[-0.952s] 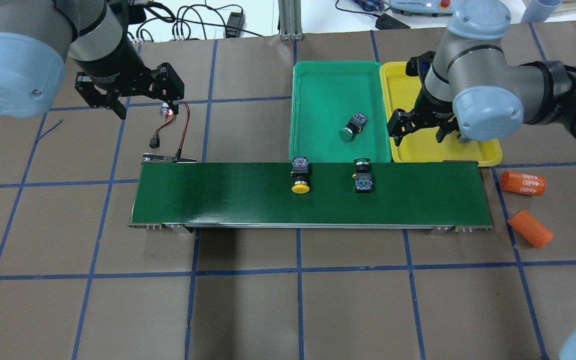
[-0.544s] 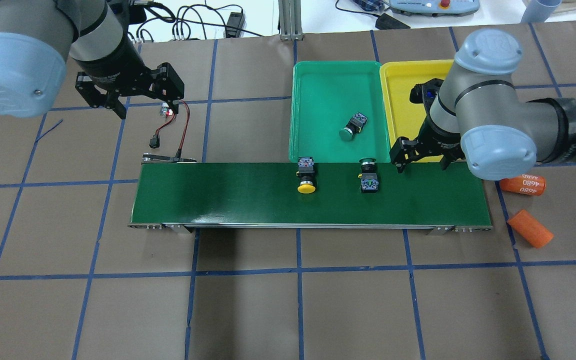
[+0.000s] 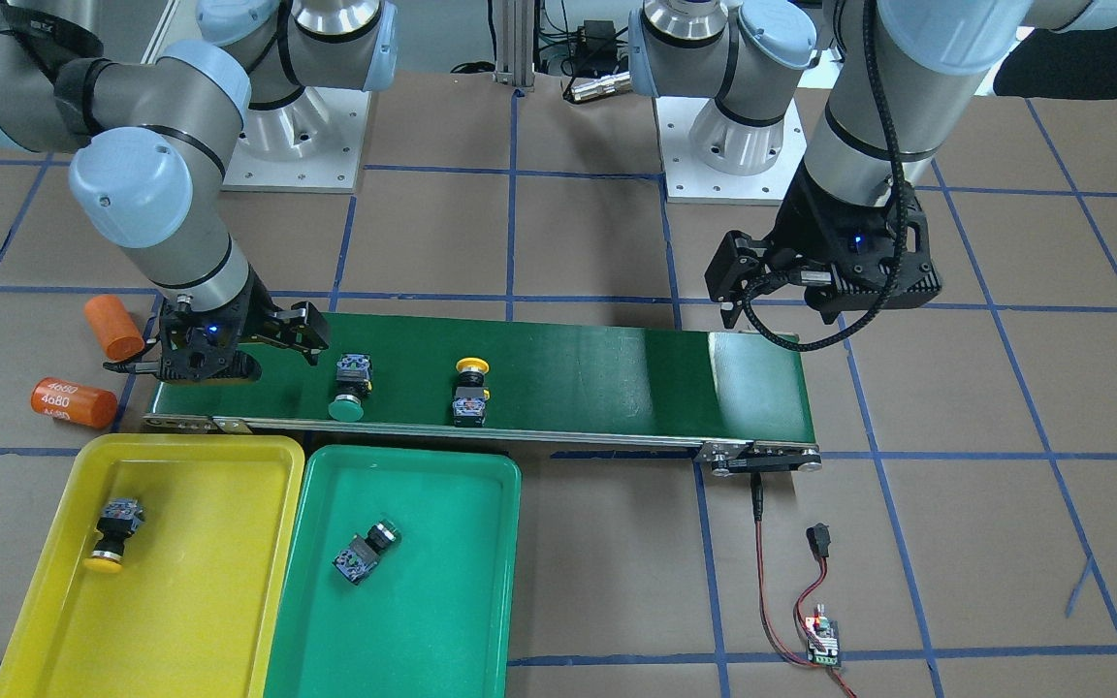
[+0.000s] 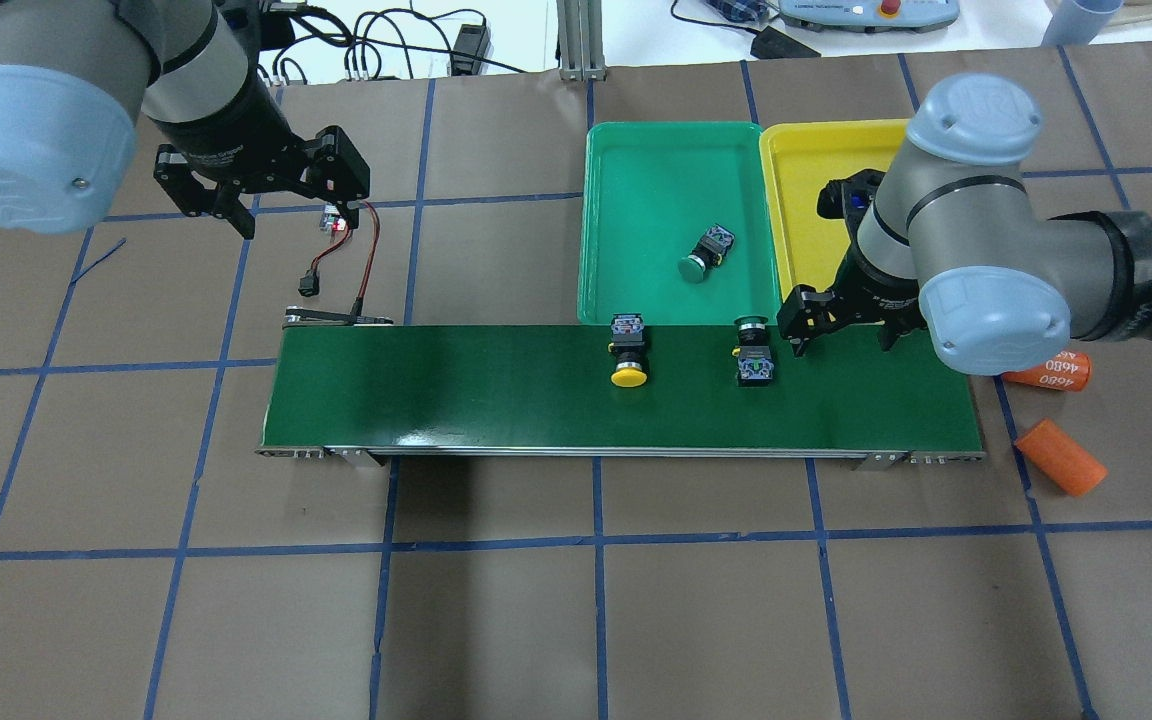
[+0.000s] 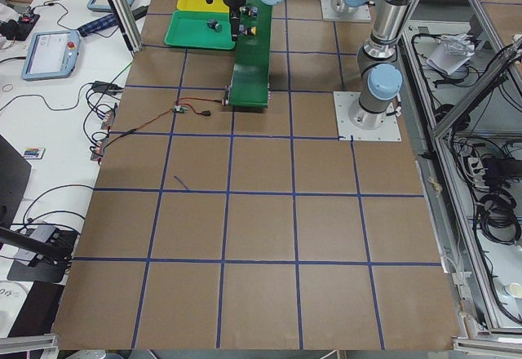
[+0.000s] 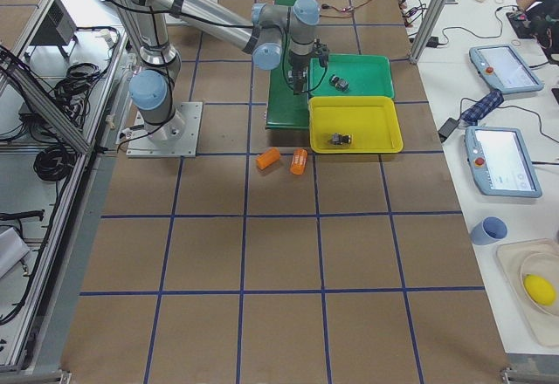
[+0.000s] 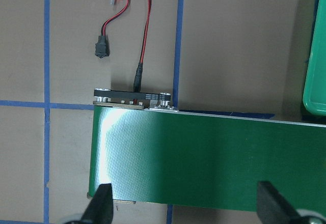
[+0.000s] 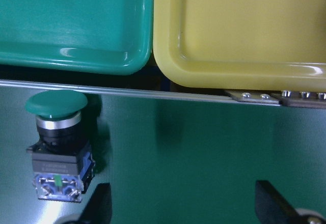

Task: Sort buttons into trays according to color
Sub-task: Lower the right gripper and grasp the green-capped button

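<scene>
A green-capped button [image 4: 754, 355] [image 8: 58, 147] and a yellow-capped button [image 4: 628, 357] [image 3: 470, 388] lie on the dark-green conveyor belt [image 4: 486, 400]. My right gripper [image 4: 841, 335] [image 8: 186, 214] hovers open over the belt just right of the green-capped one, nothing between its fingers. Another green-capped button [image 4: 704, 253] lies in the green tray [image 4: 676, 130]. A yellow-capped button [image 3: 112, 533] rests in the yellow tray [image 3: 180, 446]. My left gripper [image 4: 296, 205] [image 7: 186, 208] hangs open above the belt's left end.
Two orange cylinders [image 4: 1061, 455] [image 4: 1051, 372] lie on the table past the belt's right end. A small circuit board [image 4: 336, 222] with red and black wires sits behind the belt's left end. Both trays butt against the belt's far edge.
My right gripper came off the yellow tray toward me and now sits over the belt. Both buttons on the belt have shifted to the right. The left arm has barely moved.
</scene>
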Tool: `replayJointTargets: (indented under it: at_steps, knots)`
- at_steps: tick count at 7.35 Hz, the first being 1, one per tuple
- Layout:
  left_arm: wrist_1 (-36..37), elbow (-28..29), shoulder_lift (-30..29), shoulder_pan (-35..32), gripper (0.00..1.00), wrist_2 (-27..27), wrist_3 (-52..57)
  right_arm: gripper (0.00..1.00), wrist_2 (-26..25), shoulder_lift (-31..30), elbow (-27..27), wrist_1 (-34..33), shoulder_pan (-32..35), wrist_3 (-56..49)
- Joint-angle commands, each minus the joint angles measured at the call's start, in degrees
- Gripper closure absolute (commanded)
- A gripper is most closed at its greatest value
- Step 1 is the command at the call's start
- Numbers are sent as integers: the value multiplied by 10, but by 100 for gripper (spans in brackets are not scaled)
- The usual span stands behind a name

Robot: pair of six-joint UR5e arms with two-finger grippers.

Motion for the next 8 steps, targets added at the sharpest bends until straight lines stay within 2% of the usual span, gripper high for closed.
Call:
replayJointTargets:
  at_steps: [1, 8]
  knots:
    - [0, -1, 1, 0, 0, 1, 0, 0, 2, -2, 2, -1, 0, 3]
    - [1, -5, 3, -2, 0, -1, -1, 0, 6, 4, 2, -5, 11, 18]
